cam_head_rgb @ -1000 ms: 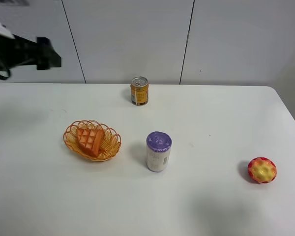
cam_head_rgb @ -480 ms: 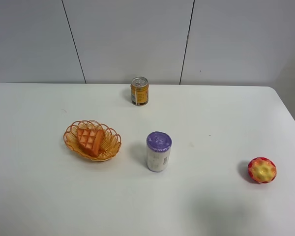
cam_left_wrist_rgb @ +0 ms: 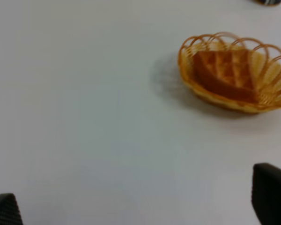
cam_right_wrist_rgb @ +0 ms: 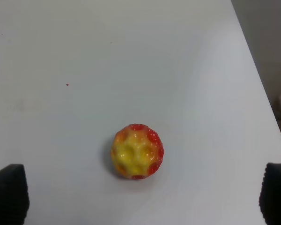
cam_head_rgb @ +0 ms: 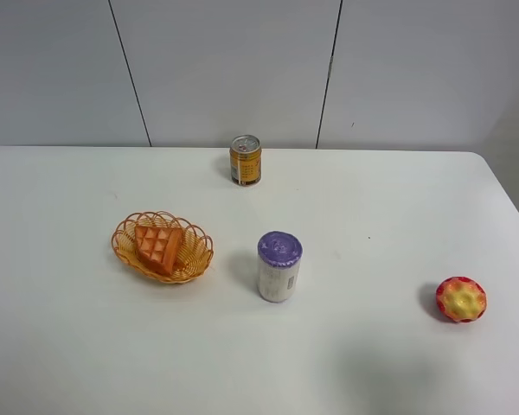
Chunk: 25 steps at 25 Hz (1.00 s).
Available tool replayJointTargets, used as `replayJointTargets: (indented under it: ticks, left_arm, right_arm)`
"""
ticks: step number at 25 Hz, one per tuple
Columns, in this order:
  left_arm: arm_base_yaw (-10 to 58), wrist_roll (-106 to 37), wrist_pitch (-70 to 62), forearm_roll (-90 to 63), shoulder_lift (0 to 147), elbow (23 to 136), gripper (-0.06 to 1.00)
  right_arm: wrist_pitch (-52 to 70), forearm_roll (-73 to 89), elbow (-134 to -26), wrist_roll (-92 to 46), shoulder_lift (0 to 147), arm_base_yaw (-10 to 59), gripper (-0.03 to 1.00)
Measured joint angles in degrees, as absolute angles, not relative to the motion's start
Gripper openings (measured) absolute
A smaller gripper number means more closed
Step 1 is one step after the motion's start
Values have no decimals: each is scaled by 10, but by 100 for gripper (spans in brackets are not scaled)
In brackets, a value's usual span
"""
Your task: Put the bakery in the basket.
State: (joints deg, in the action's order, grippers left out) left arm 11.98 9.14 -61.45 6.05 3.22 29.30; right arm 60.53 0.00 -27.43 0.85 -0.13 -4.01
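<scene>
Both pincers (cam_left_wrist_rgb: pixel 140 206) (cam_right_wrist_rgb: pixel 143 197) wide apart, empty.

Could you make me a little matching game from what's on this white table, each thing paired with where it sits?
Things:
1. waffle wedge
2. gold can
3. purple-lidded container
4. red-and-yellow ball

Places:
A. near the table's right edge
B. at the back, near the wall
C. inside the basket
D. mid-table, right of the basket

Pairs: 1-C, 2-B, 3-D, 4-A
</scene>
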Motion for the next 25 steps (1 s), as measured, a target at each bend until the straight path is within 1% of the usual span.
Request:
replayJointTargets:
  ticks: [4, 12, 17, 20, 25]
  left_arm:
    - [120, 65, -609, 45, 32, 290, 99]
    - [120, 63, -607, 41, 31, 290, 99]
    - [117, 63, -604, 41, -2, 290, 99]
    - [92, 63, -604, 41, -4, 290, 99]
    - [-3, 63, -604, 41, -4, 290, 99]
  right_arm:
    - [605, 0, -274, 8, -1, -40, 99]
    - [605, 0, -274, 8, -1, -40, 99]
    - [605, 0, -274, 8, -1, -40, 99]
    - [605, 0, -274, 8, -1, -40, 99]
    - [605, 0, -274, 8, -1, -40, 99]
